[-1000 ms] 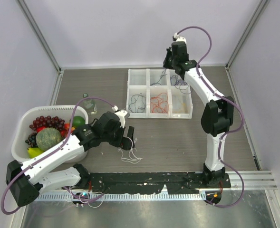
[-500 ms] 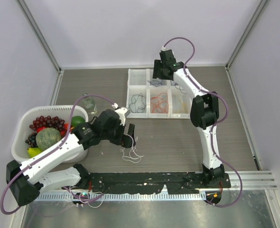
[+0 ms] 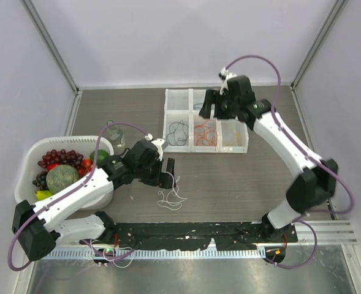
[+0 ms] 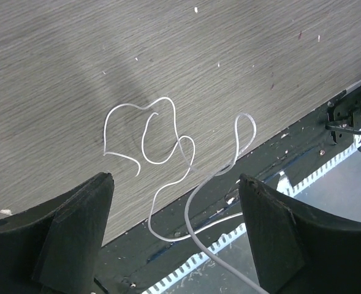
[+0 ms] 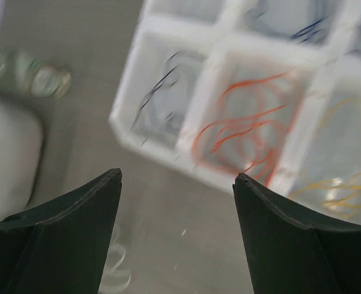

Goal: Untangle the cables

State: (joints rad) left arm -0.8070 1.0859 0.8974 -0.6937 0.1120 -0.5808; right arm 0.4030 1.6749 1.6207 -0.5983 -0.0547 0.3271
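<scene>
Spread wide, the left hand (image 4: 175,184) hangs over thin white looping cables (image 3: 170,199) at lower centre; the right hand (image 5: 177,177), also spread, hovers above the white compartmented tray (image 3: 190,130).

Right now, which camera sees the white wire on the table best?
The left wrist view: the white wire lies mid-frame, every loop sharp, just ahead of the left gripper. The top view shows it only as a tiny squiggle by that gripper. The right wrist view is blurred; I can't pick it out there.

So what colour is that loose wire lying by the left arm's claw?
White; the wire shows best in the left wrist view.
</scene>
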